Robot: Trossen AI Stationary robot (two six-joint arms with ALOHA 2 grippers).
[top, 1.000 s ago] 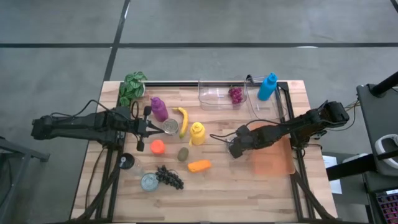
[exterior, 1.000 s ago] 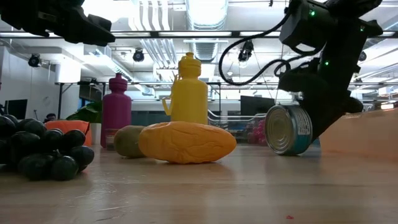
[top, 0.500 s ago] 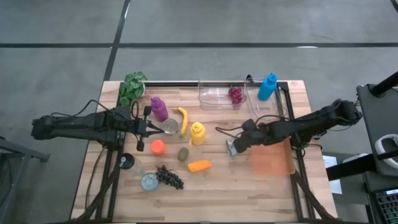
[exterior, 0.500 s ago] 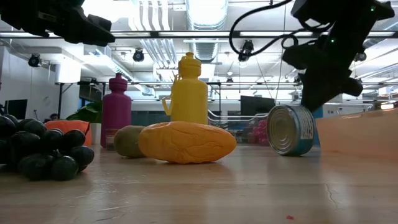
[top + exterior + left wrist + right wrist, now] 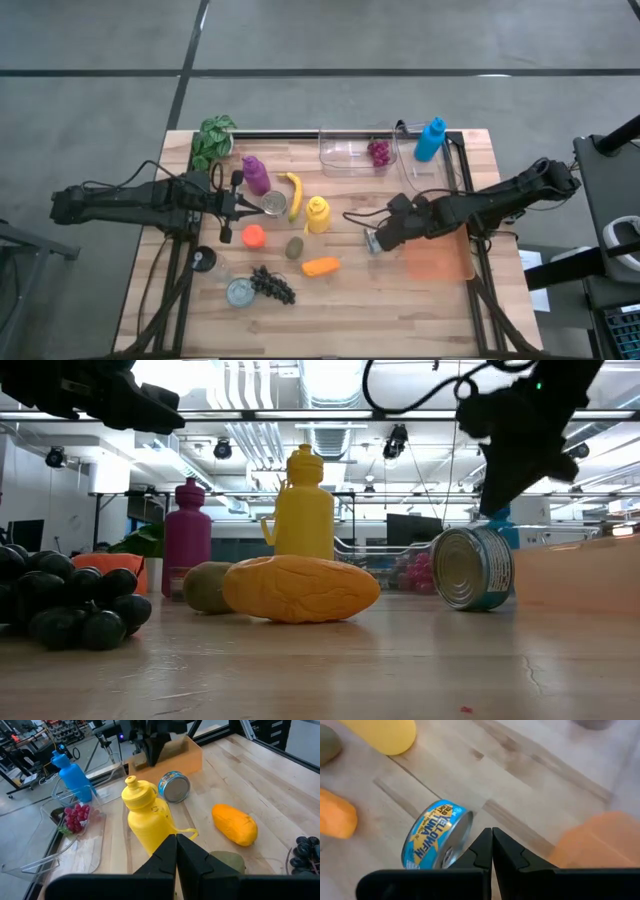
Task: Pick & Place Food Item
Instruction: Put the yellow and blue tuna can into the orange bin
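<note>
A blue tuna can [image 5: 372, 241] [image 5: 472, 568] lies on its curved side on the wooden table [image 5: 400, 310], left of the orange tray [image 5: 436, 256]. My right gripper [image 5: 492, 508] [image 5: 492, 836] hangs shut just above the can, slanting down, and touches nothing. Food lies mid-table: an orange lump [image 5: 320, 266], a kiwi [image 5: 294, 247], a banana [image 5: 294, 195] and black grapes [image 5: 272, 285]. Purple grapes [image 5: 379, 152] sit in a clear bin. My left gripper [image 5: 255, 205] [image 5: 176, 842] waits shut in the air at the table's left.
A yellow bottle [image 5: 317, 214], a purple bottle [image 5: 255, 175], a blue bottle [image 5: 430, 139], an orange cup [image 5: 253, 236], two more cans [image 5: 273, 204] [image 5: 239, 292], a black lid [image 5: 203, 260] and a plant [image 5: 212, 140] crowd the left and far side. Bare wood lies near the front edge.
My right gripper has risen from beside the tuna can to above it, tipping a little, and has stayed shut. The can remains on its side on the table.
</note>
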